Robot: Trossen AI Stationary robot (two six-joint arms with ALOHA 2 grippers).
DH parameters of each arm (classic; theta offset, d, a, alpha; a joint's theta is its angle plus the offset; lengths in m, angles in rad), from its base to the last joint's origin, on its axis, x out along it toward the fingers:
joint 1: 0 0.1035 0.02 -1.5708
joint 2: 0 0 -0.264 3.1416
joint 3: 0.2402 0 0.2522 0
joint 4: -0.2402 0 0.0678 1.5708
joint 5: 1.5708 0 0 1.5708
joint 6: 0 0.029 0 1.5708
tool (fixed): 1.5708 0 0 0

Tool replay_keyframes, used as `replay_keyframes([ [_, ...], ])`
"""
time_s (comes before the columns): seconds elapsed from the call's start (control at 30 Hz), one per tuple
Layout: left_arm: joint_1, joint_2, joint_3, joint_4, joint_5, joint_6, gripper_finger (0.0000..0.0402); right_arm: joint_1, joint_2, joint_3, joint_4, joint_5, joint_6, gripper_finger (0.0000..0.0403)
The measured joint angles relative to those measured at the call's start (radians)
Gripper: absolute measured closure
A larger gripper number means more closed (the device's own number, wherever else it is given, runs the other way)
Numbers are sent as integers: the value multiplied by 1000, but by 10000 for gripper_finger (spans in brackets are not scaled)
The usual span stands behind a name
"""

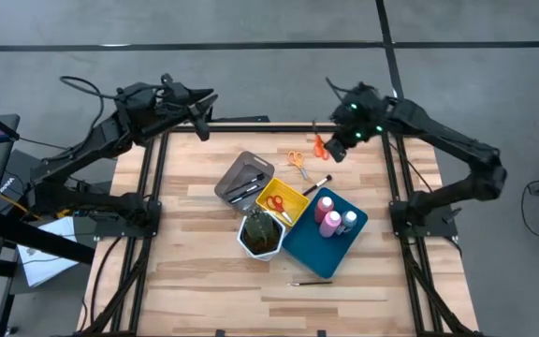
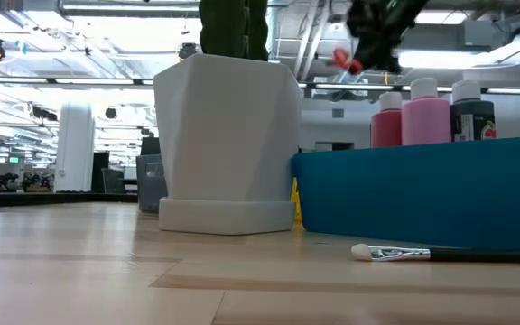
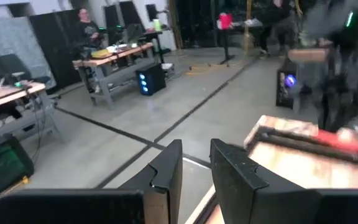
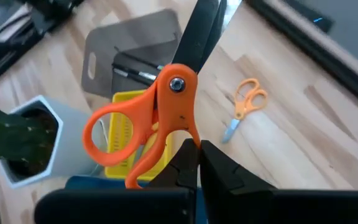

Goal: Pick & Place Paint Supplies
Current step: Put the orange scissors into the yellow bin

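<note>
My right gripper [image 1: 333, 147] hangs over the table's far edge, shut on red-orange-handled scissors [image 4: 166, 112]. Their dark blades point away from the fingers. Smaller orange scissors [image 1: 298, 161] lie flat on the wood below. Two pink bottles [image 1: 328, 215] and a white-capped bottle [image 1: 349, 221] stand in the blue tray [image 1: 312, 251]. One thin brush [image 1: 315, 185] lies beside the yellow tray [image 1: 282, 198], and another brush [image 1: 312, 282] lies near the front edge. My left gripper [image 1: 201, 122] is raised at the far left corner, pointing level, with a narrow gap between its fingers [image 3: 166, 177] and nothing in it. My right gripper pinches the scissors by their handle end [image 4: 180, 144], between its two fingers. The fingers slant down from the table's far right. The scissors are lifted clear of the table, with the handle loops at the fingers and the closed blades stretching out ahead.
A grey tray [image 1: 244, 176] holding dark brushes, the yellow tray and the blue tray lie in a diagonal row mid-table. A white hexagonal pot [image 1: 260, 236] with a cactus stands against them. Bare wood lies to the left and along the near edge. Black frame rails border the table's sides.
</note>
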Motion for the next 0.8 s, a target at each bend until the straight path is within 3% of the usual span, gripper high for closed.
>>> replay_keyframes([
  [0.17,1,5,0,9,-5,-45,325,-58,116,0,32,-98,-129,403],
  [0.47,1,6,0,8,-74,-96,325,-40,259,-1,56,-125,-225,403],
  [0.8,1,6,0,8,-80,-126,325,25,364,-1,130,-138,-243,403],
])
